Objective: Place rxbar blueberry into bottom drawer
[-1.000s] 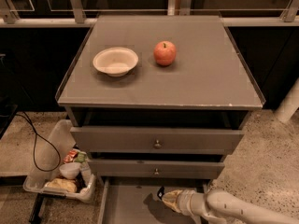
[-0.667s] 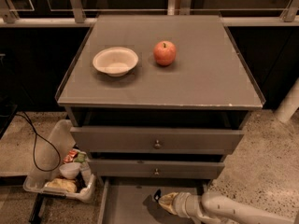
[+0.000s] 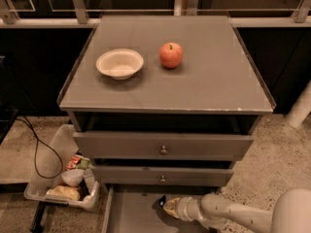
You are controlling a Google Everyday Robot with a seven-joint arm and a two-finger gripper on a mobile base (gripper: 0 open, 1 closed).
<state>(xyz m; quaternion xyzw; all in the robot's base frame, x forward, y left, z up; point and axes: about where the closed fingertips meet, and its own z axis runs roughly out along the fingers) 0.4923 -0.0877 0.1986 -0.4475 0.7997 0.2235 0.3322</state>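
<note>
hand (image 3: 166, 206) low inside the open bottom drawer (image 3: 130, 215) at 6 o'clock, grip state can't tell; apple (image 3: 171, 55) at 3 o'clock of bowl (image 3: 119, 63) on tabletop (image 3: 218, 76).

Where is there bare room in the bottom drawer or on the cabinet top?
The bottom drawer has bare floor left of the gripper, which sits over its middle; the arm fills the right. The cabinet top is free right of the apple and along the front edge before the bowl. The floor bin at left is crowded.
</note>
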